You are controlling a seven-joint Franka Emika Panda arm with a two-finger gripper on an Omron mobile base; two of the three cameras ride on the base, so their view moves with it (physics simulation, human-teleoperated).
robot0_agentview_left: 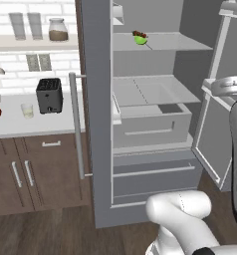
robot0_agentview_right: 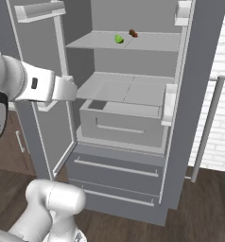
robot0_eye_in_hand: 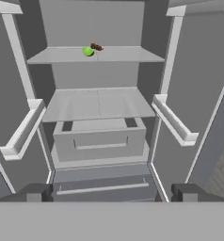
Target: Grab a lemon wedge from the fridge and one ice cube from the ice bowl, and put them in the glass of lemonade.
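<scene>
My gripper (robot0_eye_in_hand: 112,193) is wide open and holds nothing. The fridge (robot0_eye_in_hand: 97,101) stands open in front of me. The lemon wedge (robot0_eye_in_hand: 88,52) sits on the top shelf (robot0_eye_in_hand: 132,55), upper middle of the hand view, beside a small dark thing (robot0_eye_in_hand: 97,47). I should go up slowly and grab only the wedge
</scene>
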